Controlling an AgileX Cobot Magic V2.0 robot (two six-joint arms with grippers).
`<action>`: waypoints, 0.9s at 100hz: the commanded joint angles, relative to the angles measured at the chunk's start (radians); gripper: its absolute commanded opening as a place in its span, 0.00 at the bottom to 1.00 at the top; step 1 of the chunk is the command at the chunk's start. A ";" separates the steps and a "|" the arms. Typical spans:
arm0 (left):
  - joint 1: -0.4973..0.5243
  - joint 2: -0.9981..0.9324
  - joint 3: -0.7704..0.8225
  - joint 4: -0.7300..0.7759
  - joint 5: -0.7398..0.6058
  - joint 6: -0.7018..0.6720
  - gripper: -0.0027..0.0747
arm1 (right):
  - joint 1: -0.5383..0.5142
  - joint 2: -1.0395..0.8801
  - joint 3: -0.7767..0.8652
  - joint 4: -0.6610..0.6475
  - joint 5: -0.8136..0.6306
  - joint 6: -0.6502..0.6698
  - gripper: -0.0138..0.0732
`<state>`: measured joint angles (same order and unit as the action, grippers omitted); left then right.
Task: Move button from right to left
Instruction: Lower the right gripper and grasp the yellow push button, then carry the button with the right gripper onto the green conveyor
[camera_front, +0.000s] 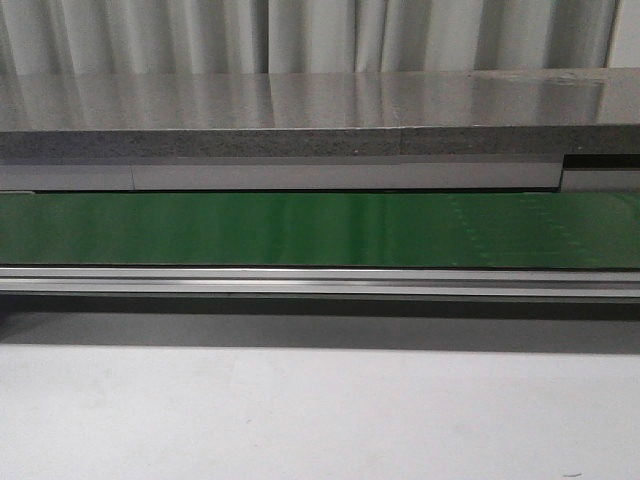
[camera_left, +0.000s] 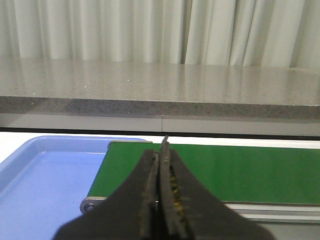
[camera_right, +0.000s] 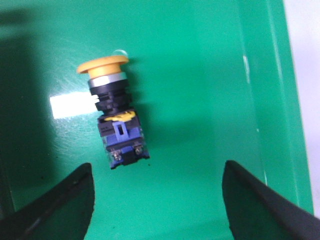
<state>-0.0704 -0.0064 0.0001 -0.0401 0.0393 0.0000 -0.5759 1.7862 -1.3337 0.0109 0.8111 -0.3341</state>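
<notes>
Button: you see the button (camera_right: 113, 114) lying on its side on the green tray (camera_right: 210, 100), yellow cap pointing away from the right gripper (camera_right: 157, 200).
Right jaws: spread wide, empty, the button just ahead of the gap and nearer one finger.
Left jaws: your left gripper (camera_left: 161, 200) is pressed closed, holding nothing.
Left surroundings: green belt (camera_left: 240, 175) ahead, blue tray (camera_left: 45, 175) at its end.
</notes>
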 joint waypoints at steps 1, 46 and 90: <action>-0.007 -0.030 0.045 -0.002 -0.082 0.000 0.01 | -0.002 -0.017 -0.032 0.041 -0.017 -0.098 0.78; -0.007 -0.030 0.045 -0.002 -0.082 0.000 0.01 | 0.018 0.107 -0.032 0.124 -0.079 -0.222 0.78; -0.007 -0.030 0.045 -0.002 -0.082 0.000 0.01 | 0.017 0.128 -0.042 0.123 -0.103 -0.221 0.47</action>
<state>-0.0704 -0.0064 0.0001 -0.0401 0.0393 0.0000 -0.5583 1.9678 -1.3462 0.1267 0.7262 -0.5427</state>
